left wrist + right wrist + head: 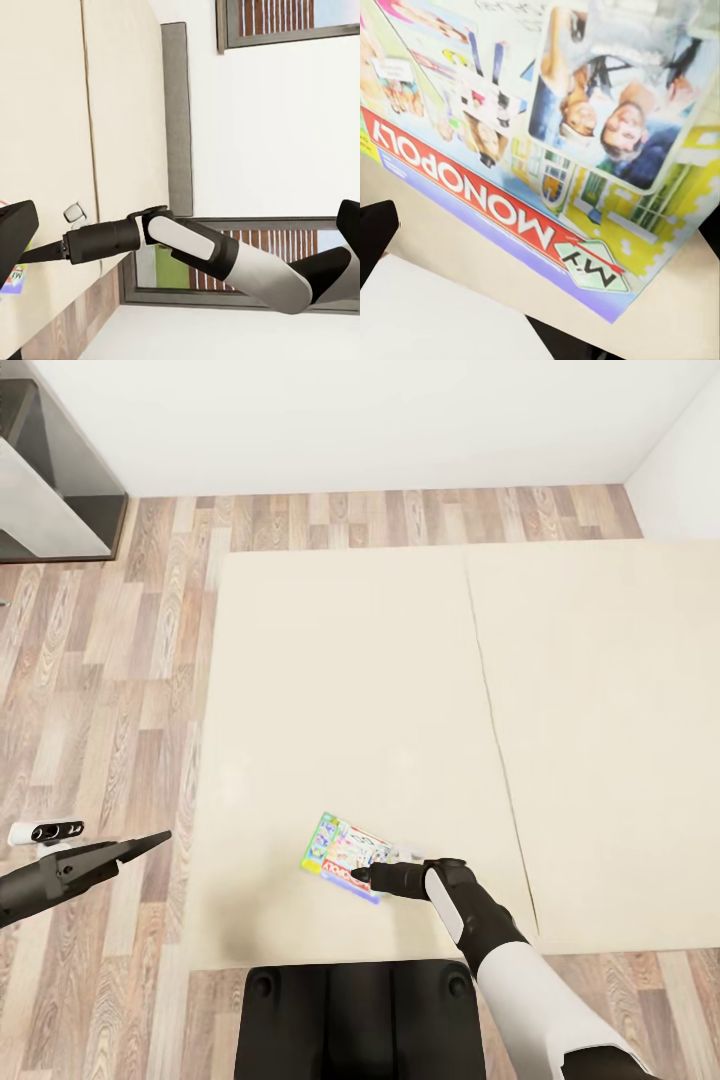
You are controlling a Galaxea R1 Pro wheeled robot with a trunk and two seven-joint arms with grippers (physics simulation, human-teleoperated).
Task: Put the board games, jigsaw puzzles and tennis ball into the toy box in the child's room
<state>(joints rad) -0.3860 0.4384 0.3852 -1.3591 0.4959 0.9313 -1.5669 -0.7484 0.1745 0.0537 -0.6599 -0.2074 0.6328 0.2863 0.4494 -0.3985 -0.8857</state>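
Note:
One board game (343, 853), a flat box with a white-green lid and a red "My Monopoly" strip, lies on the bed (330, 680) near its front edge. My right gripper (358, 877) is down at the box's near edge, jaws spread wide. In the right wrist view the lid (547, 135) sits very close, with one dark finger (375, 232) at its side; whether the fingers touch the box I cannot tell. My left gripper (155, 841) hangs open over the wood floor left of the bed, holding nothing. The left wrist view catches a corner of the game (13, 279).
The beige mattress runs far and right, with a seam (495, 710) down it. A dark grey cabinet (50, 470) stands at the back left. Wood floor (100, 690) lies left of the bed. My black base (360, 1020) is against the bed's front edge. A grey headboard (176, 112) meets the white wall.

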